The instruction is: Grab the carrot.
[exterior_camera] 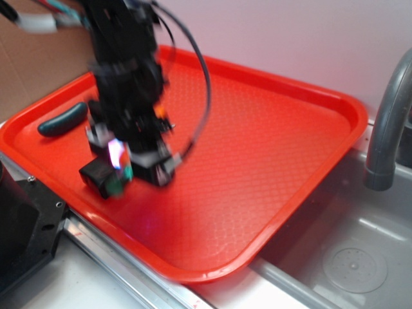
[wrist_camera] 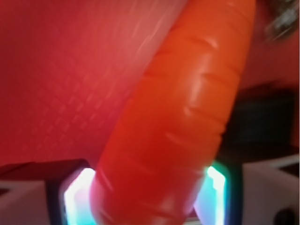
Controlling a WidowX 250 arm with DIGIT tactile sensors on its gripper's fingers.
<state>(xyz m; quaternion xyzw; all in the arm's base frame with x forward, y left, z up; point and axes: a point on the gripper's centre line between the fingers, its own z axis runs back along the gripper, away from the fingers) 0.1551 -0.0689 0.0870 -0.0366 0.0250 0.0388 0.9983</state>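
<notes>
We see the black robot gripper (exterior_camera: 129, 164) low over the red textured plastic tray (exterior_camera: 270, 129). In the wrist view its two lit pads (wrist_camera: 77, 197) clasp the glossy orange ridged toy carrot (wrist_camera: 183, 122), whose long axis runs straight out from the jaws. The gripper hides most of the carrot in the exterior view. A dark green sausage-shaped piece (exterior_camera: 62, 120) lies nearby.

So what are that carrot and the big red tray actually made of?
The carrot looks like glossy moulded plastic: smooth orange skin with shallow pressed-in ridges and bright highlights. The tray also seems to be plastic, more matte, with a fine waffle-like texture stamped across its floor and a smooth raised rim. Neither can be confirmed by look alone.
</notes>
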